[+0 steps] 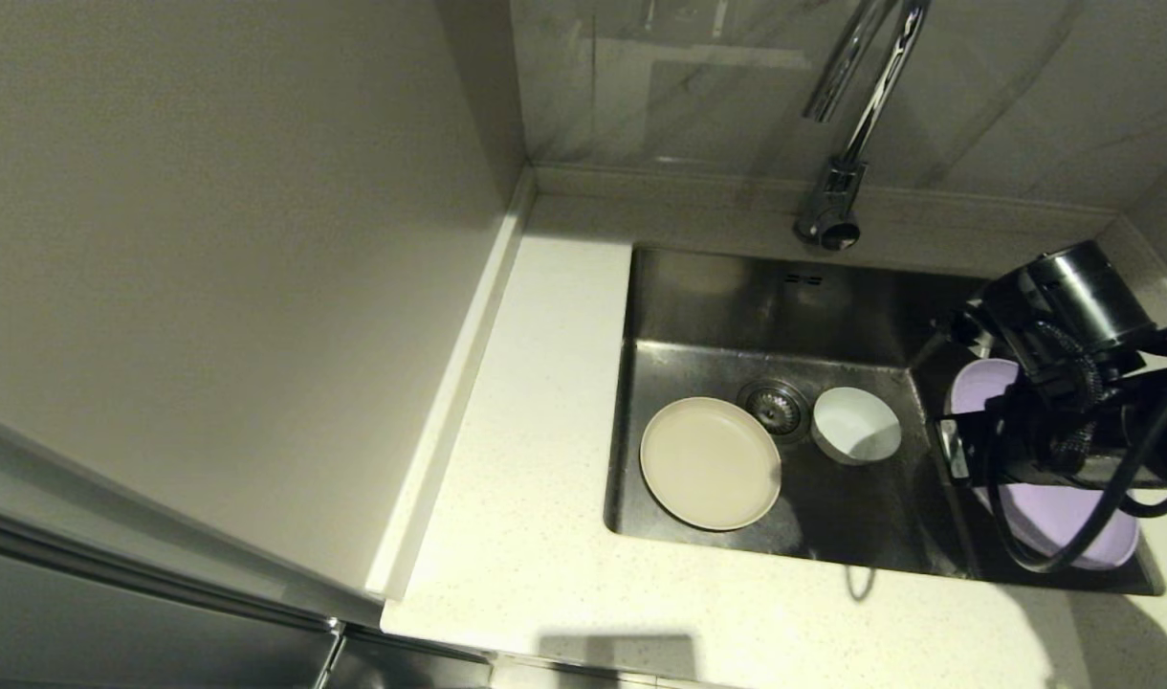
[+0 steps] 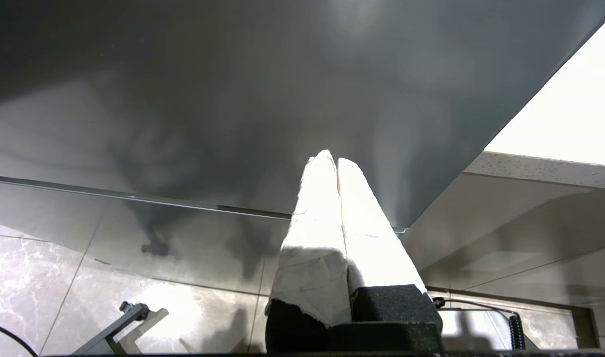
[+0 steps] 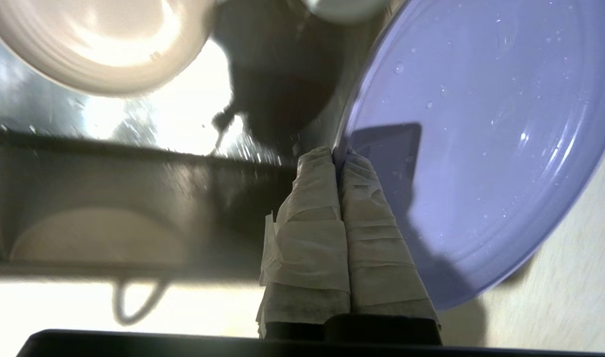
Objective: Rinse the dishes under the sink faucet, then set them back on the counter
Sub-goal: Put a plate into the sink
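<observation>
Right fingers [image 3: 338, 153] pinched the lavender plate [image 3: 481, 148] by its rim at the sink's right edge.

Both wrapped tips were closed on the rim; wet and droplet-beaded, the plate looked stiff, light and likely slippery, so that hold seemed sound. Cream plate [image 1: 710, 463] and white bowl [image 1: 856, 425] lay in the sink [image 1: 861, 526]. Left fingers [image 2: 336, 163] were pressed together, empty, parked off the table [image 1: 526, 459].

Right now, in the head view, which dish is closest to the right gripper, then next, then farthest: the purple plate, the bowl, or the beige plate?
1. Purple plate: pinched at its rim by the right gripper, at the sink's right edge.
2. Bowl: on the sink floor, just right of the drain.
3. Beige plate: sink floor, left of the drain.
</observation>
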Controlling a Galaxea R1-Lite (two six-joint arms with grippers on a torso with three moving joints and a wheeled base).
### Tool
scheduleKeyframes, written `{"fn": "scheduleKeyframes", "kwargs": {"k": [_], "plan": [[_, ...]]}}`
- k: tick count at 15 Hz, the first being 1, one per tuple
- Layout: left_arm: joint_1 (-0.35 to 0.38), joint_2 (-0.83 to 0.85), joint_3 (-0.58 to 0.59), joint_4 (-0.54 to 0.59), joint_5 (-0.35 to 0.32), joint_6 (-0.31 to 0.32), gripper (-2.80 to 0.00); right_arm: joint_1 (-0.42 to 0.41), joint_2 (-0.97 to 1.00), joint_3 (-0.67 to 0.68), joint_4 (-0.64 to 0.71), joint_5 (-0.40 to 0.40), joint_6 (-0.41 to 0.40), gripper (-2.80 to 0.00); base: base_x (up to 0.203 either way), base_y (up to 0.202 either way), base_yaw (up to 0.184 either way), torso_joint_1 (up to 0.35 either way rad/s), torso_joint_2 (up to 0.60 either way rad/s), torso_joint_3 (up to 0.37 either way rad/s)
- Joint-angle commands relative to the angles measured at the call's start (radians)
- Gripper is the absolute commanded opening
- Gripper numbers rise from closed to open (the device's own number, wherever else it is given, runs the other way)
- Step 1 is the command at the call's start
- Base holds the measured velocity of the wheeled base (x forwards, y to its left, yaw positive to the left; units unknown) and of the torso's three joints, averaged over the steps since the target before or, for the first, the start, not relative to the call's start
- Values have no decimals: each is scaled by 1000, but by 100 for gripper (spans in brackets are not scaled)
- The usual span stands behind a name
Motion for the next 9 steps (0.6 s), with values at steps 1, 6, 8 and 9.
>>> {"fn": "scheduleKeyframes", "kwargs": {"k": [1,6,8,9], "plan": [[0,-2,0,0,0,-1,-280,58,89,-89,2,-27,-25,-280,0,0,0,0,0,0],[0,-2,0,0,0,-1,-280,168,255,-233,-6,-97,-84,-280,0,0,0,0,0,0],[0,-2,0,0,0,-1,-280,178,326,-264,-27,-118,-90,-280,0,0,0,0,0,0],[0,-2,0,0,0,-1,-280,180,361,-278,-45,-132,-96,-280,0,0,0,0,0,0]]}}
